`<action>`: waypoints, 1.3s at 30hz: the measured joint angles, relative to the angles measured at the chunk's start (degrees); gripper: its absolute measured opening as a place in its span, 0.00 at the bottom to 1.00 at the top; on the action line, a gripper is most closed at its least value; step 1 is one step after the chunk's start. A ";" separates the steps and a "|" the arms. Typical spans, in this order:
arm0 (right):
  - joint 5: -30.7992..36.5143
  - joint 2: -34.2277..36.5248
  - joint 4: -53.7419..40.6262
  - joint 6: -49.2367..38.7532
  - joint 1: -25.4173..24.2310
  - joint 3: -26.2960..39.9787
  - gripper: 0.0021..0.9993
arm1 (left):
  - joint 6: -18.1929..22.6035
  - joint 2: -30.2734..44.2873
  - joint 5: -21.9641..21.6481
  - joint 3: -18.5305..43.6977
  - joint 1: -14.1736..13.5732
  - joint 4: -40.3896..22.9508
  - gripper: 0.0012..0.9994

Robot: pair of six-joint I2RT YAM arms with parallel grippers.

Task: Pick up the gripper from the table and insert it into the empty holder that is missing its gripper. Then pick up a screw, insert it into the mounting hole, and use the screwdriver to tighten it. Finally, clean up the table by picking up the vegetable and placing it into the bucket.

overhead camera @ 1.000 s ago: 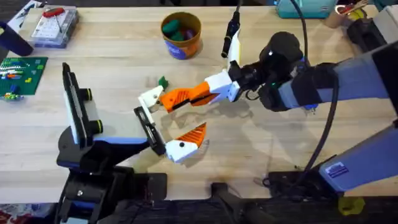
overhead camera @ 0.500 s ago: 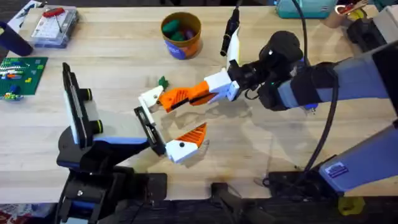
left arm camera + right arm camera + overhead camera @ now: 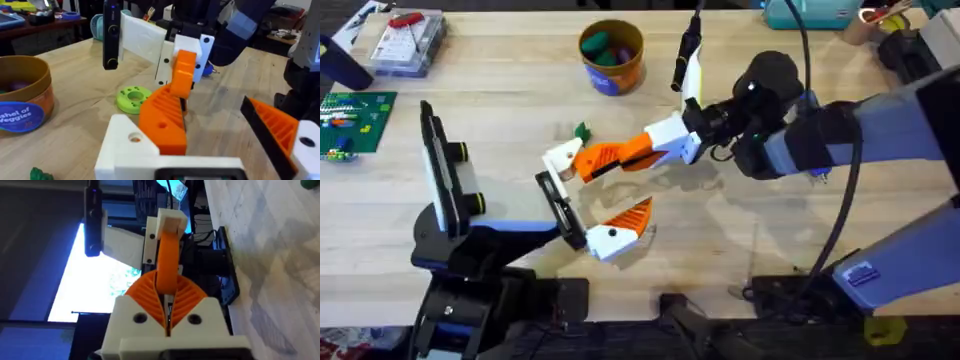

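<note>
Small gripper point(image 3: 563, 157), a white block with an orange pointed finger, up off the wood near the middle of the worktop. Clamped tight between the long orange pads of the right gripper point(image 3: 598, 160), with the white block end poking out past the tips. Right next to the top end of the holder point(image 3: 560, 205); touching or not, hard to tell.

Black holder plate a bit nearer the front edge, tilted, at the tip of the dark blue arm. At its other end, a second white and orange finger point(image 3: 620, 228) with a black dot.

Little green vegetable point(image 3: 582, 131) flat on the wood just behind the small gripper. Farther back, near the back edge, the orange bucket point(image 3: 612, 62) with a blue label, green and blue bits inside. Green ring point(image 3: 134, 98) flat on the wood in the left wrist view.

Clear box point(image 3: 408, 40) at the back left corner. Green board point(image 3: 355, 120) by the left edge.
</note>
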 joint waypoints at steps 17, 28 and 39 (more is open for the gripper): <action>1.68 0.00 -4.72 -4.01 1.05 0.63 0.01 | -0.20 0.00 -0.20 0.00 0.02 0.00 0.99; 1.63 0.00 -16.40 -8.56 1.59 5.18 0.01 | -0.40 0.00 -0.22 0.00 0.02 0.00 0.99; 1.65 0.00 -24.67 -13.38 2.49 8.34 0.01 | -0.42 0.00 -0.48 0.00 0.02 0.03 0.99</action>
